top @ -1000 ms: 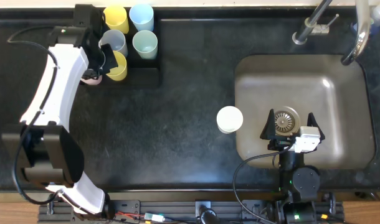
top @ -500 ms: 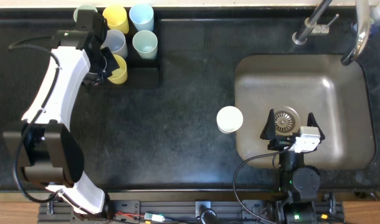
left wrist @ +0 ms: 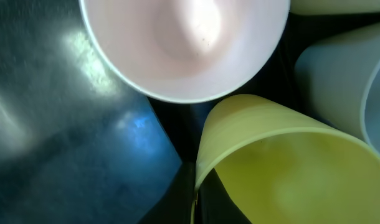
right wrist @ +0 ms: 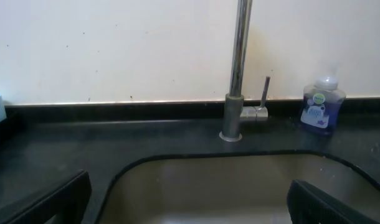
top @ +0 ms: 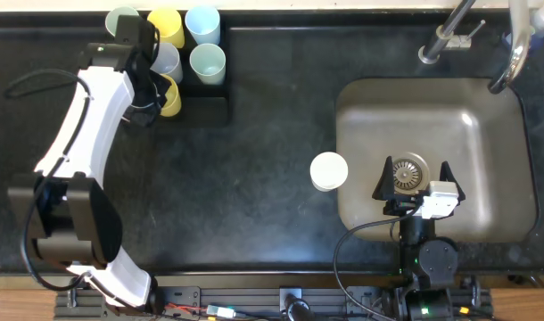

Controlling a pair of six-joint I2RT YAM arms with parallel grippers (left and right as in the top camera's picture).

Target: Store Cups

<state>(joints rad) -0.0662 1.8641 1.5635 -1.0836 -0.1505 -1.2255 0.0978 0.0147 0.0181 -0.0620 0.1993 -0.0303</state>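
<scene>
A black rack [top: 214,109] at the counter's back left holds several upright cups, among them a light blue cup [top: 202,22], a teal cup [top: 207,62] and a yellow cup [top: 165,25]. My left gripper [top: 153,89] is at the rack's left end, shut on the rim of a second yellow cup [top: 172,94] [left wrist: 283,168]. Close beside that cup stand a pink cup [left wrist: 184,43] and a grey-blue cup [left wrist: 346,74]. A white cup [top: 328,170] stands alone on the counter at the sink's left rim. My right gripper [top: 418,183] [right wrist: 190,205] hangs open over the sink, holding nothing.
The steel sink [top: 486,116] fills the right side, with a faucet [top: 446,36] [right wrist: 240,68] behind it and a soap bottle [right wrist: 323,106] on the back ledge. A pale cup [top: 122,18] stands in the back left of the rack. Dark counter lies between rack and sink.
My left arm has shifted slightly toward the front and right, uncovering the pale cup at the back left. The yellow cup has barely moved. The right arm has not moved.
</scene>
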